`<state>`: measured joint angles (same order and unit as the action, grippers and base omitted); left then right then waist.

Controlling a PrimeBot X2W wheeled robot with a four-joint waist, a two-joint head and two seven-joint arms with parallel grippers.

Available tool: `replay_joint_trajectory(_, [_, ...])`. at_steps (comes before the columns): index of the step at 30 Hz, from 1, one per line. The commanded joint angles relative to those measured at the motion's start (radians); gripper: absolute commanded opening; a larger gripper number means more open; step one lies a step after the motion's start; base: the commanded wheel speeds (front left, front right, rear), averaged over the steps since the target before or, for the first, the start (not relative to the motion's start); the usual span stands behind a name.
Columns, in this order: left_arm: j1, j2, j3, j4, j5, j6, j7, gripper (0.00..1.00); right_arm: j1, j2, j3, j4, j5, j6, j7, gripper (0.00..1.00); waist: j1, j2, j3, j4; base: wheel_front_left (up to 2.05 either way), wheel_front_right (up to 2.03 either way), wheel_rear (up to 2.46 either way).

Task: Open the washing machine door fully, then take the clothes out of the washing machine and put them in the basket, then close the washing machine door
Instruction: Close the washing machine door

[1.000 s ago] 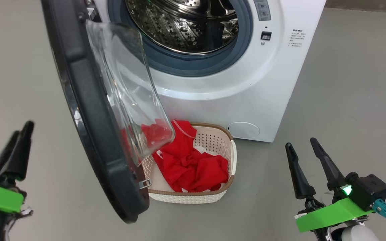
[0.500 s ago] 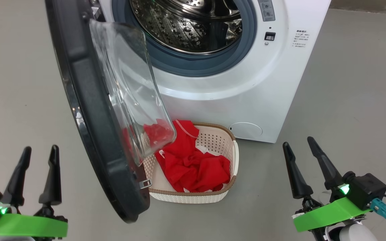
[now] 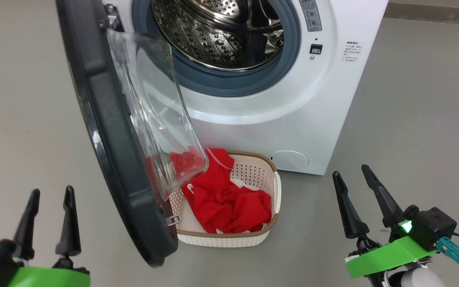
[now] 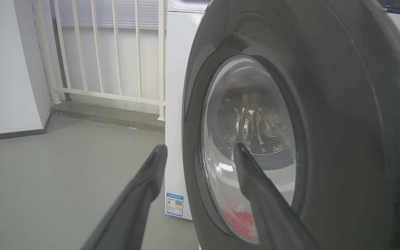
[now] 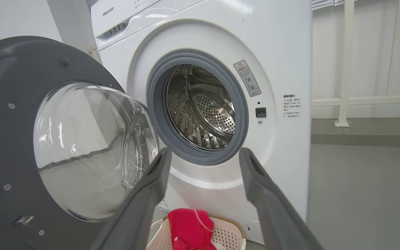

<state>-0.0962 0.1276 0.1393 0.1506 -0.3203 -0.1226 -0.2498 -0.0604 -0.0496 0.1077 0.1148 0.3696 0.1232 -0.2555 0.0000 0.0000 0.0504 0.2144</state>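
Grey floor (image 3: 412, 99) runs under one white washing machine (image 3: 293, 119). I see its one washing machine door (image 3: 106, 131) swung out to my left, the steel drum (image 3: 221, 36) showing behind it. One basket (image 3: 229, 234) sits on the floor just in front of the machine, partly behind the door's glass. It holds the clothes (image 3: 229, 203) as one red heap; I cannot count separate garments. Of my two grippers, the left gripper (image 3: 52, 189) and right gripper (image 3: 350, 170) both stand spread wide, holding nothing.

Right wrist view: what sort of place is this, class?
Probably a laundry area or test room: a front-loading washing machine on bare grey floor, a basket of red clothes, white railing behind.
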Motion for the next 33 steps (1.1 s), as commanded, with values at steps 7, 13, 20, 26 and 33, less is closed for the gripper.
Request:
replay_joint_trajectory(7, [0.022,-0.016,0.038,-0.031,0.044,-0.006,-0.012,1.00,-0.012,-0.001,0.025,-0.020,0.011,0.008,-0.006,1.00,0.0000,0.0000,-0.017,0.007,0.00,0.00,0.00])
replay_joint_trajectory(13, [0.030,-0.015,0.038,-0.030,0.074,-0.007,-0.012,1.00,-0.004,-0.001,0.027,-0.019,0.011,0.008,-0.006,1.00,0.0000,0.0000,-0.027,0.011,0.00,0.00,0.00])
replay_joint_trajectory(20, [0.039,-0.014,0.031,-0.025,0.084,-0.008,-0.012,1.00,0.000,-0.001,0.030,-0.017,0.015,0.008,-0.006,1.00,0.0000,0.0000,-0.030,0.013,0.00,0.00,0.00])
replay_joint_trajectory(26, [0.042,-0.014,0.027,-0.028,0.087,-0.008,-0.012,1.00,0.000,-0.001,0.030,-0.019,0.015,0.008,-0.006,1.00,0.0000,0.0000,-0.029,0.012,0.00,0.00,0.00])
replay_joint_trajectory(33, [0.032,0.001,0.027,-0.021,0.078,-0.008,-0.012,1.00,-0.004,-0.001,0.030,-0.017,0.019,0.008,-0.006,1.00,0.0000,0.0000,-0.022,0.009,0.00,0.00,0.00])
